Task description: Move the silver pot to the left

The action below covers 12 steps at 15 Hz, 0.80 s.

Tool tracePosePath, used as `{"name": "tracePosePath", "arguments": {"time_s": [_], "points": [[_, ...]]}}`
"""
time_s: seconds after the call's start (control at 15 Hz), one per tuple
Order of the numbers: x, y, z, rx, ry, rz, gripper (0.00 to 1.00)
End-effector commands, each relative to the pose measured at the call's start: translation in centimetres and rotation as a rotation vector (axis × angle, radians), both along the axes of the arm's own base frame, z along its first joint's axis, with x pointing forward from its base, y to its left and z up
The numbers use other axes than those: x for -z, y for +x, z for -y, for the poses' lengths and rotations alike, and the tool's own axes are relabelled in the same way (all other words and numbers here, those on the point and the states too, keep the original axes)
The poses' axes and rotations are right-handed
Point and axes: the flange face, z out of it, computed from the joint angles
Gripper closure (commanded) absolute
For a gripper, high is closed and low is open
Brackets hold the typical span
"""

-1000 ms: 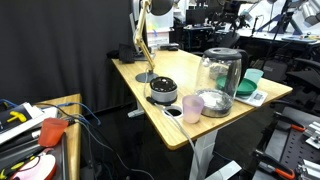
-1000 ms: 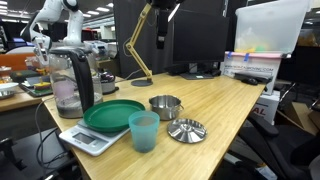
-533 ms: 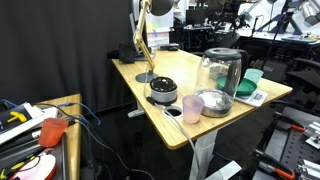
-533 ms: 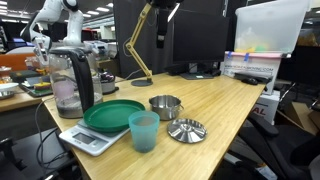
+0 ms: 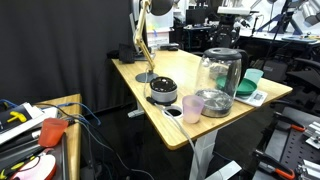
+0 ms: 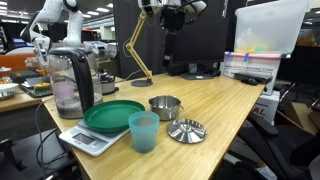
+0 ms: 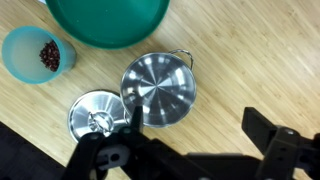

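Note:
The silver pot [image 6: 166, 105] stands open and upright on the wooden table, right of the green plate. In the wrist view the pot [image 7: 158, 90] lies just above my left finger, with its round lid [image 7: 97, 115] flat on the table beside it. The lid also shows in an exterior view [image 6: 186, 130]. My gripper [image 7: 195, 132] is open and empty, high above the pot, with the pot toward the left finger rather than centred. The gripper shows at the top edge of an exterior view [image 6: 172, 12]. The pot is hidden behind the jug in the exterior view from the other side.
A tall clear glass jug [image 6: 70, 80] [image 5: 222, 70], a green plate [image 6: 113, 115] [image 7: 108, 20], a teal cup [image 6: 143, 131] [image 7: 40, 55] holding something red, and a white scale [image 6: 85, 139] crowd the pot's left. A yellow desk lamp [image 6: 137, 50], a black-topped silver container [image 5: 162, 88] and a pink cup [image 5: 193, 107] are also there.
My arm and gripper have come lower at the top of the exterior view over the table. The pot, lid and other objects have not moved.

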Motion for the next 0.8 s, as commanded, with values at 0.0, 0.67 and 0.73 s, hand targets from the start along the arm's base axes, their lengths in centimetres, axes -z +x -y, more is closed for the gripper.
{"name": "tracePosePath", "arguments": {"time_s": [0.0, 0.67, 0.73], "points": [[3.1, 2.1, 0.3, 0.001, 0.060, -0.048, 0.00], [10.9, 5.9, 2.3, 0.085, 0.142, -0.061, 0.00], [11.7, 6.4, 2.7, 0.100, 0.138, -0.061, 0.00]]}}
